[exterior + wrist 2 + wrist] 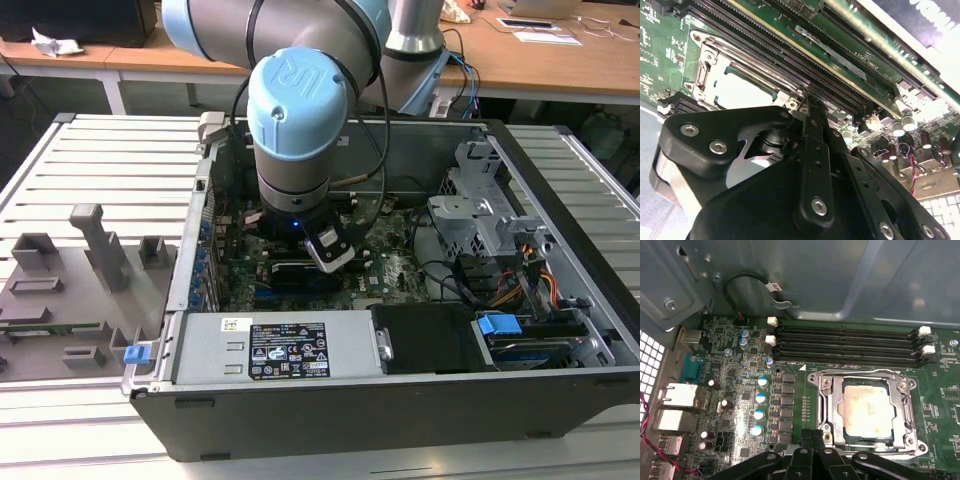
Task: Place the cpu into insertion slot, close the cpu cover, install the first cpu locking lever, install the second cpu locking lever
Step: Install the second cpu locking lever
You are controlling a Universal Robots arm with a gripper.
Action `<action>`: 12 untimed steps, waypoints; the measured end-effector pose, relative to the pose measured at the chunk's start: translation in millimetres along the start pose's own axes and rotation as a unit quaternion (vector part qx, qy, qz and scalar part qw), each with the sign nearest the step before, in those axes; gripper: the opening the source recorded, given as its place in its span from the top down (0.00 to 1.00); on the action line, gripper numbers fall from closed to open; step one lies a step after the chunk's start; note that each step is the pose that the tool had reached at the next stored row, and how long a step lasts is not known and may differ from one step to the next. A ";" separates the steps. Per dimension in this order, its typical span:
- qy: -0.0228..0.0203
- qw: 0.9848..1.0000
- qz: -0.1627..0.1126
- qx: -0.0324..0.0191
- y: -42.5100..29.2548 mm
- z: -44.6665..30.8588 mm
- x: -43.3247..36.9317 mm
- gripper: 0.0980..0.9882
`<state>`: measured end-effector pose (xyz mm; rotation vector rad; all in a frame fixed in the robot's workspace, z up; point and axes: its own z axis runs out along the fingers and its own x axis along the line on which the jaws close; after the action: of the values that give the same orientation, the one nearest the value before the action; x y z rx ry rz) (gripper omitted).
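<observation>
Gripper [812, 436], jaws closed and empty, beside the insertion slot [819, 405]; cpu [866, 412] seated under closed cpu cover [905, 405].

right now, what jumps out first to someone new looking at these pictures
The big grey and blue robot arm reaching down into the open computer case in the exterior view. Under it, in the first wrist view, the silver-topped cpu sits in its socket with the cpu cover framing it, beside the long black memory slots. The black hand hovers at the socket's edge.
</observation>
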<state>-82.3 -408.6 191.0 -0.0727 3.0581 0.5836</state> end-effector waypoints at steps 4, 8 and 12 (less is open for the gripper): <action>0.000 1.000 0.000 0.000 -0.8 -0.4 0.7 0.99; 0.000 1.000 0.000 0.000 0.5 -4.0 0.6 0.99; 0.000 1.000 0.000 0.000 3.7 -12.1 0.3 0.99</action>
<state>-83.1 -409.6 203.6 -0.0724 3.0579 0.5837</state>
